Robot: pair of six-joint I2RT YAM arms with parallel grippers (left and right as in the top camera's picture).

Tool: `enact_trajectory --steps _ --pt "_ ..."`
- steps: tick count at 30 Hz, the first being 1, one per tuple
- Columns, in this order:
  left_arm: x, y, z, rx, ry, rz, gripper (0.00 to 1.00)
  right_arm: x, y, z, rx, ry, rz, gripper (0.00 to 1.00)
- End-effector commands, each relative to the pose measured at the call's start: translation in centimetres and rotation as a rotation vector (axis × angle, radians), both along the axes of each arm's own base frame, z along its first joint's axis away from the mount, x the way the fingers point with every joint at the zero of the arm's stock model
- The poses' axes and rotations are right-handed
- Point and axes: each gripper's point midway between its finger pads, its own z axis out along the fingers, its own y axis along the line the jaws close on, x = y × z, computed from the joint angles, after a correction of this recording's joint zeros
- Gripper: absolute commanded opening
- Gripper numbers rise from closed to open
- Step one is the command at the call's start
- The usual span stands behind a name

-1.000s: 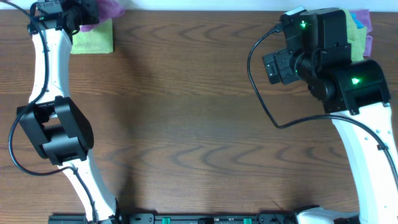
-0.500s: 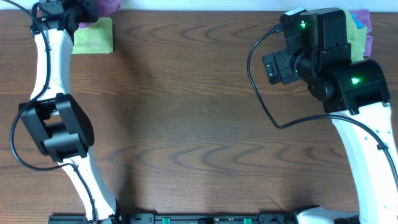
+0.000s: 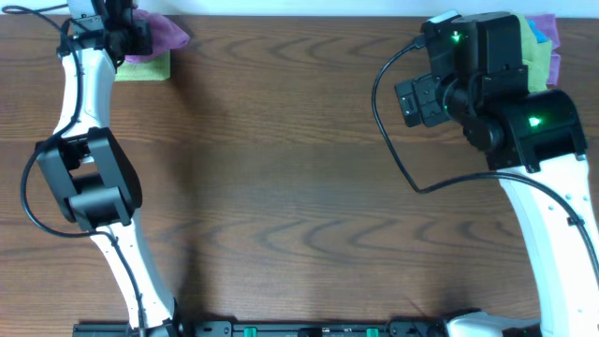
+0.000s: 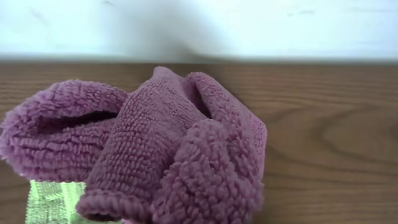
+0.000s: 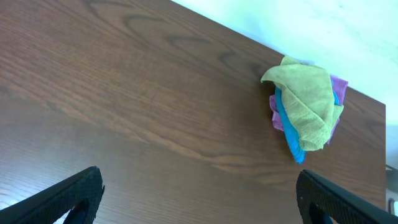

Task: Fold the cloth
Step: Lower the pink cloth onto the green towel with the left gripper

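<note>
L pincer (image 3: 131, 37) grips purple cloth (image 4: 155, 143) (over green one (image 4: 53, 200)); R pincer (image 5: 208, 194) spread wide, empty.

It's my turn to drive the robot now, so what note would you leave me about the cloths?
Left gripper: over the purple cloth; jaws hidden, grip unclear.
Right gripper: jaws open, holding nothing.
The purple cloth is bunched at the far left corner of the table, overlapping a folded green cloth.
Cloth pile sits at the far right edge, nothing touching it.
Done: green cloth looks folded.
Left: purple cloth and pile need folding.
</note>
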Motion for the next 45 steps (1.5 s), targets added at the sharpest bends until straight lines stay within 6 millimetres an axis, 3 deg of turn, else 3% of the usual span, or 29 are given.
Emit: enact_trajectory --steps 1,20,29,45 --pt "0.2 0.9 1.1 0.038 -0.028 -0.012 0.06 0.1 -0.5 0.2 -0.011 -0.007 -0.010 0.99" --pt "1.1 0.7 4.9 0.222 -0.135 -0.195 0.05 0.5 -0.4 0.2 0.017 -0.013 -0.037 0.99" --pt "-0.1 0.9 3.4 0.324 -0.075 -0.289 0.05 0.5 -0.4 0.2 0.020 -0.014 -0.045 0.99" --pt "-1.2 4.3 2.7 0.406 -0.031 -0.282 0.06 0.5 -0.4 0.2 0.033 -0.014 -0.058 0.99"
